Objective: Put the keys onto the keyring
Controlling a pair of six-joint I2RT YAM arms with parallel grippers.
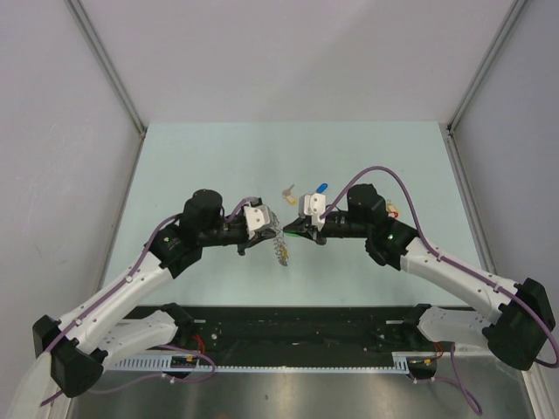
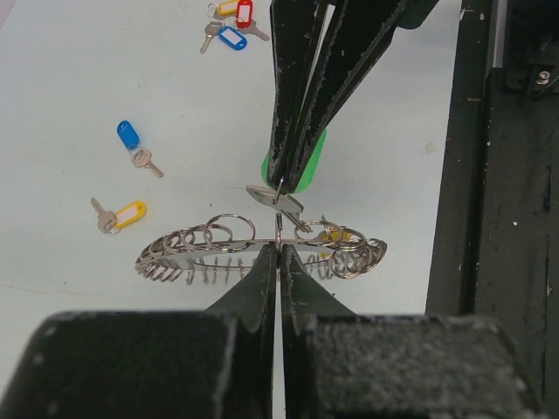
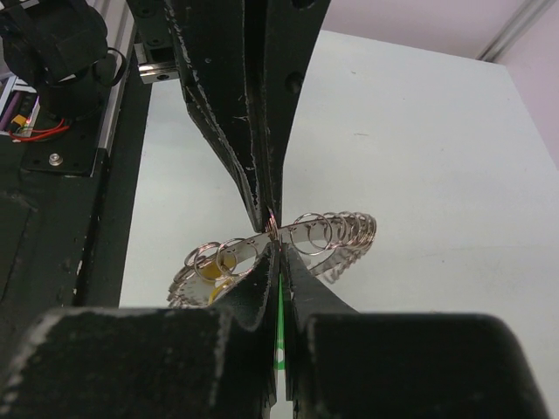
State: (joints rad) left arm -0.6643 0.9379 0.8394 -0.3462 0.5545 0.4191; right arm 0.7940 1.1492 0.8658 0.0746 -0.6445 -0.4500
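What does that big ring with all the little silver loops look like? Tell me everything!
The keyring is a shiny silver wire ring crowded with small metal loops, like a spiky doughnut. It seems held up off the table, nearly edge-on to the wrist cameras. The left gripper is shut on its rim; the right gripper, pinching a green-tagged key, meets it opposite. A yellow tag shows among its loops.

A pale green tabletop (image 1: 218, 157) sits inside white enclosure panels (image 1: 288, 52) joined by aluminium corner profiles (image 1: 106, 65). A black mounting plate (image 1: 297, 325) spans the near edge.
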